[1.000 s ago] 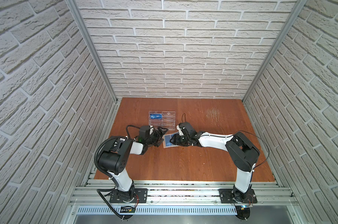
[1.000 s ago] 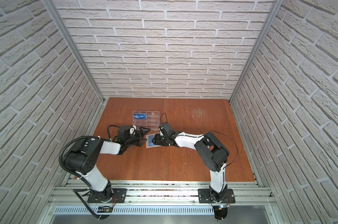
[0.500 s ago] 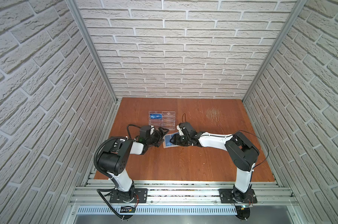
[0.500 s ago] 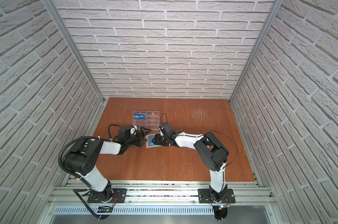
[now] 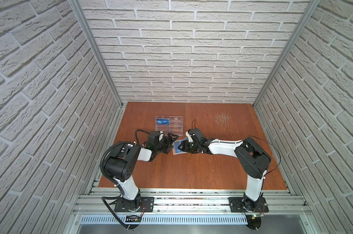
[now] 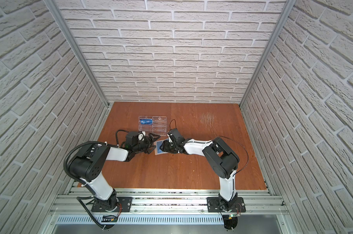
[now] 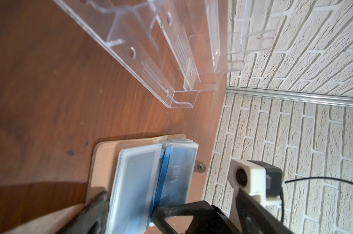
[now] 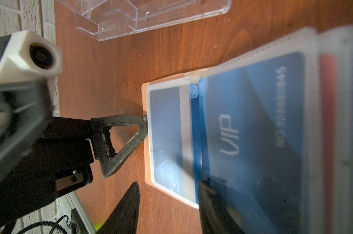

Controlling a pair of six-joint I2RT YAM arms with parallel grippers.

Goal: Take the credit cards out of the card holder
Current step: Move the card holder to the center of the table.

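Jaws of left gripper (image 5: 171, 145) wide, one fingertip (image 8: 144, 118) touching edge of card holder (image 7: 103, 162), lying open on table (image 5: 191, 172). Jaws of right gripper (image 8: 168, 183) half-spread astride sleeve pages (image 7: 135, 178); clamped or not, cannot tell. Visible credit cards (image 8: 242, 131) sit sleeved. Judgement: pin holder, pinch card alone, draw straight out

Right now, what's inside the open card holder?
Inside the card holder, a blue VIP card and a blue striped card show; pages stacked behind hide anything else.
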